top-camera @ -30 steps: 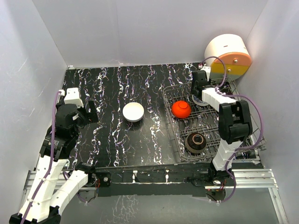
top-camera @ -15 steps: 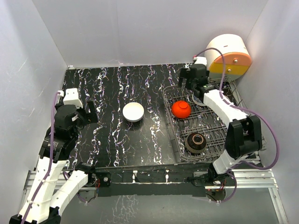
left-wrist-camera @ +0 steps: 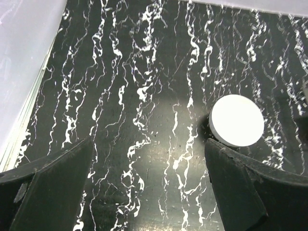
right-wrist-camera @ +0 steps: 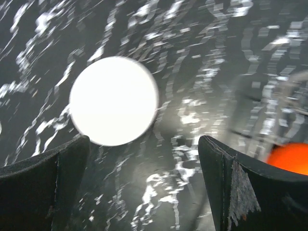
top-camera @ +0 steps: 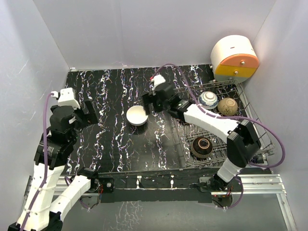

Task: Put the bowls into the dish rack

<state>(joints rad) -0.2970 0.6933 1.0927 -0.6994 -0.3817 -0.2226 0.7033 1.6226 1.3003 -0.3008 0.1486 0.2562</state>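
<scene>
Hovering by the smooth round white bowl (top-camera: 137, 115) on white-veined black tabletop (top-camera: 108, 91), the right gripper (right-wrist-camera: 144, 142) gapes wide.

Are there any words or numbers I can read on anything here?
None to read.
The drum container shows only two small dots.
The patterned bowl has only blue markings.
The white bowl and rack are plain.
</scene>
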